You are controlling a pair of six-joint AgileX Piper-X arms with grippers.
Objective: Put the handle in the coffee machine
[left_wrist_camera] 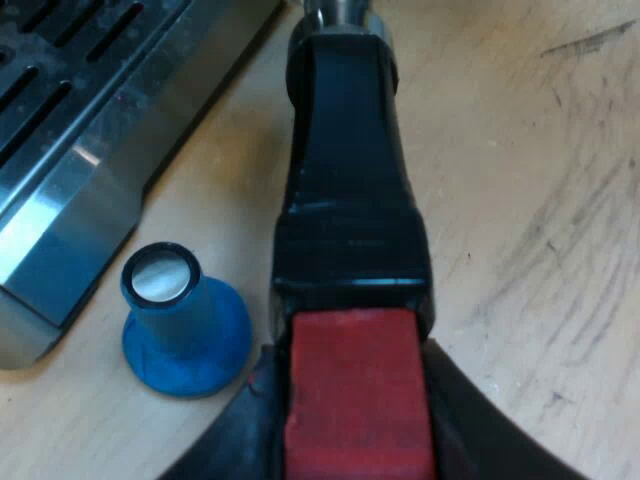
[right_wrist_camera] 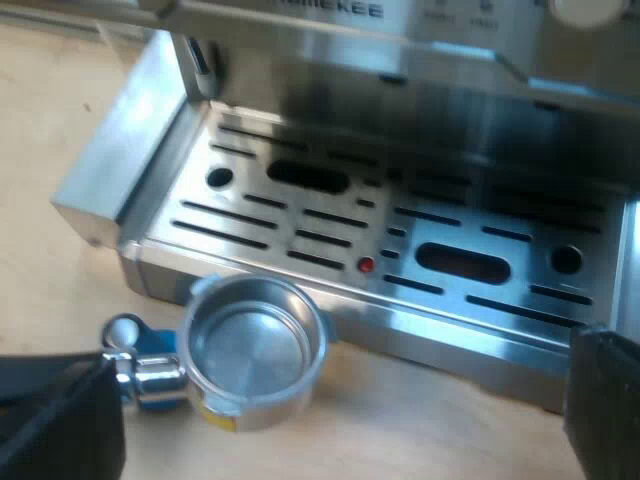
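The holder is held by the left gripper. The fingers are clamped on either side of the red end of the dark handle. In the right wrist view the holder's metal basket is seen mouth up, just before the front edge of the drip tray. It is not locked into the machine. No coffee is seen in the basket, bare metal is shown at the bottom. Whether the basket rests on the table or is lifted cannot be told.

A blue tamper is stood on the table just beside the handle, near the tray corner. It is partly hidden behind the holder's neck in the right wrist view.

The right gripper is held over the table before the machine, fingers spread wide, nothing grasped. A small red dot is seen on the tray grid.
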